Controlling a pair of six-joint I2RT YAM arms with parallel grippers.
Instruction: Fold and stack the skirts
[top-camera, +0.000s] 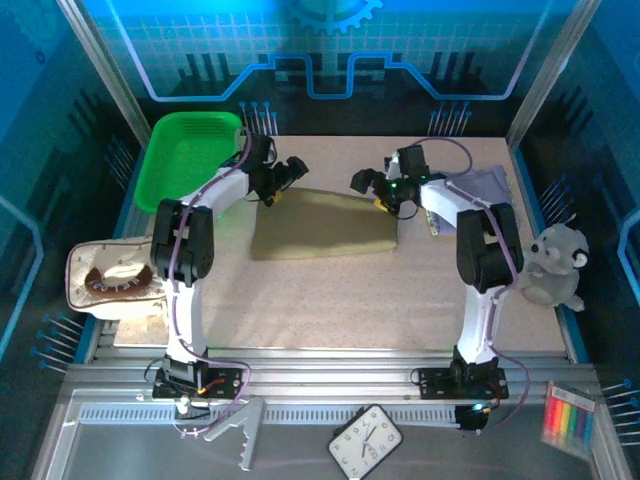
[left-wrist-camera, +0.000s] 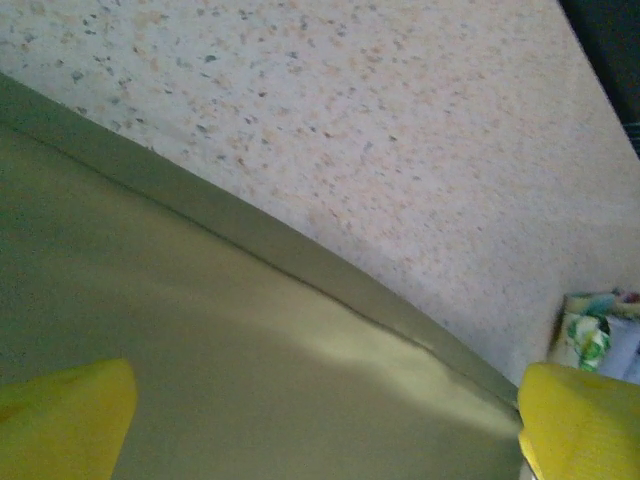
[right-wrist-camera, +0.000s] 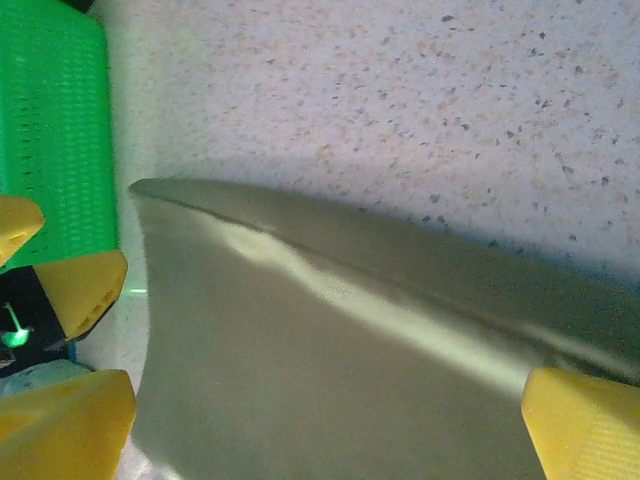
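The olive-tan skirt (top-camera: 320, 225) lies folded flat in the middle of the table. My left gripper (top-camera: 285, 178) hovers over its back left corner and my right gripper (top-camera: 368, 182) over its back right corner. In the left wrist view the olive skirt (left-wrist-camera: 220, 360) spreads under the left gripper (left-wrist-camera: 320, 430), whose yellow fingertips (left-wrist-camera: 60, 420) stand wide apart, open, holding nothing. The right gripper (right-wrist-camera: 325, 425) is likewise open over the skirt's (right-wrist-camera: 330, 370) folded edge. The lavender skirt (top-camera: 490, 185) lies at the back right, with a bit of the floral skirt (top-camera: 432, 222) beside it.
A green basket (top-camera: 190, 150) stands at the back left. A beige pouch (top-camera: 115, 280) lies off the table's left edge and a grey plush toy (top-camera: 555, 265) off its right edge. A clock (top-camera: 365, 437) and markers (top-camera: 570, 418) lie in front of the arm bases.
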